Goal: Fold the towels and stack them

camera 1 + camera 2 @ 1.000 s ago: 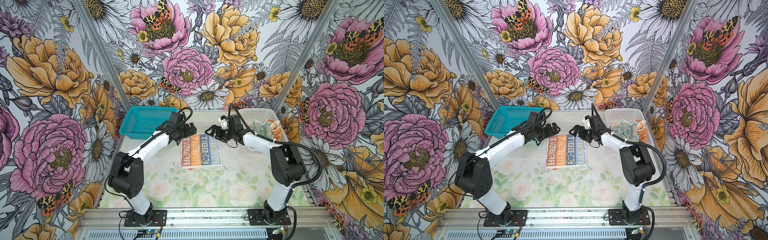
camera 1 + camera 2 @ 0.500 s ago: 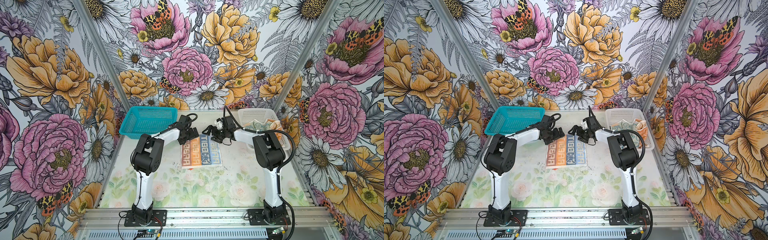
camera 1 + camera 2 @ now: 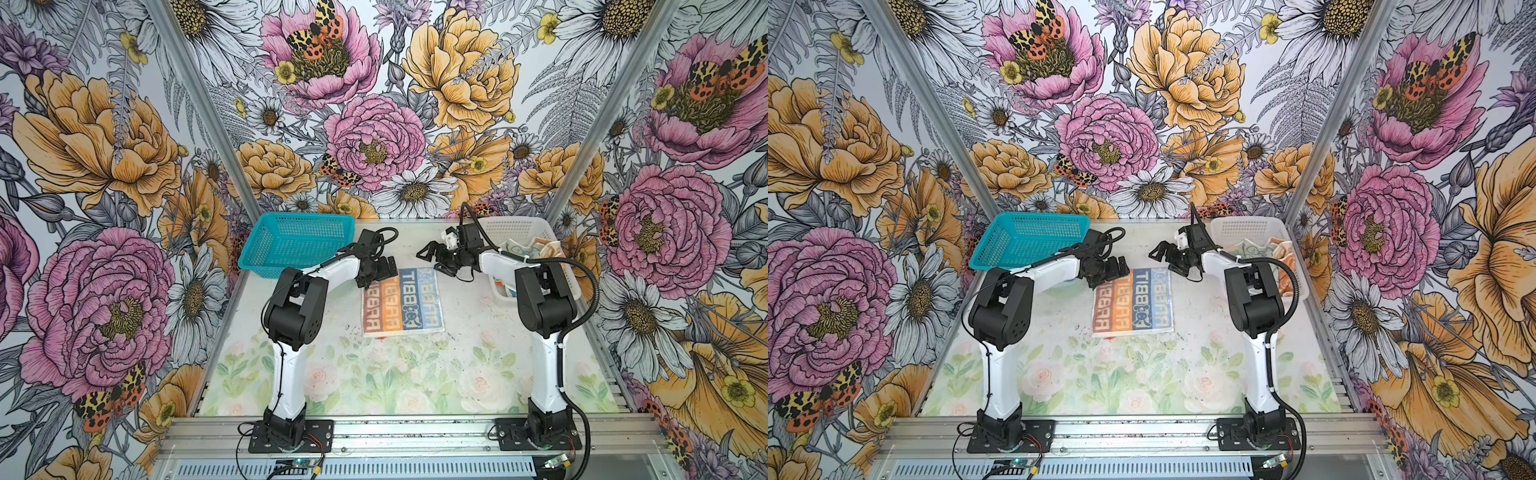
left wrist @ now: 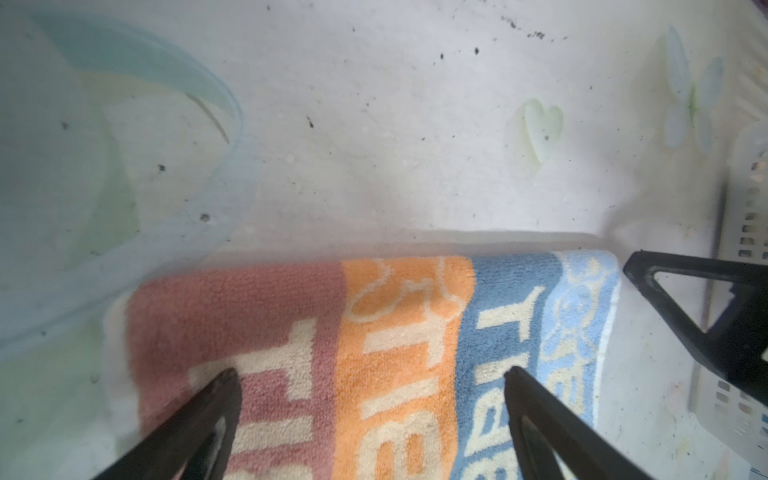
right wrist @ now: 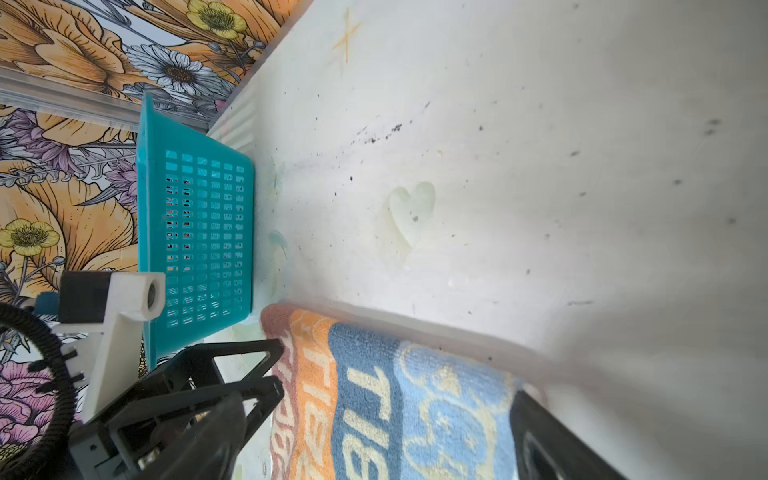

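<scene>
Left wrist view, taken with both top views, settles how things lie about the striped towel (image 4: 395, 332). Beyond its far left corner, apart from it, stands the teal basket (image 3: 297, 243). The left gripper (image 3: 380, 270) hangs over that far left corner, jaws spread wide and holding nothing. Its fingertips (image 4: 220, 399) straddle the stripes, one above the red-brown band and the other above the blue. Whether they touch the pile I cannot tell.

The striped towel lies flat on the table (image 3: 469, 299) between the two arms. It is nearly square, with its stripes running from near edge to far edge. The far edge looks rounded, which I take for a fold.

The right gripper (image 3: 434, 259), likewise wide and empty, sits just past the towel's far right corner, off the cloth rather than over it. Further right, apart from the striped towel, the white basket (image 3: 515, 222) holds the cream towel (image 3: 513, 249) and the orange towel (image 3: 546, 249), both crumpled.

So the far edge runs crosswise from one gripper to the other, and each arm is nearest its own corner. The left one need only descend. The right, I judge, must first come in toward its corner before pinching.
</scene>
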